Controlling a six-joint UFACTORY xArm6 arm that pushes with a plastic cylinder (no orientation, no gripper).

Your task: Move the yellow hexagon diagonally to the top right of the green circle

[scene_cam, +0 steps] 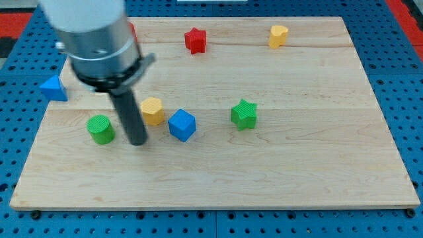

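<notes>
A: In the camera view, where is my tip (137, 141) sitting?

B: Between the green circle (101, 129) and the yellow hexagon (153, 111) on the surface (297, 172). The hexagon is lying just up and to the view's right of it, nearly touching the rod.

A: Any jaws holding something?

B: No jaws here, only a rod, holding nothing. The hexagon is already sitting up-right of the circle.

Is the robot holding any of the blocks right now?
No, nothing is held. My tip is just a rod end resting on the board between the green circle and the yellow hexagon.
</notes>
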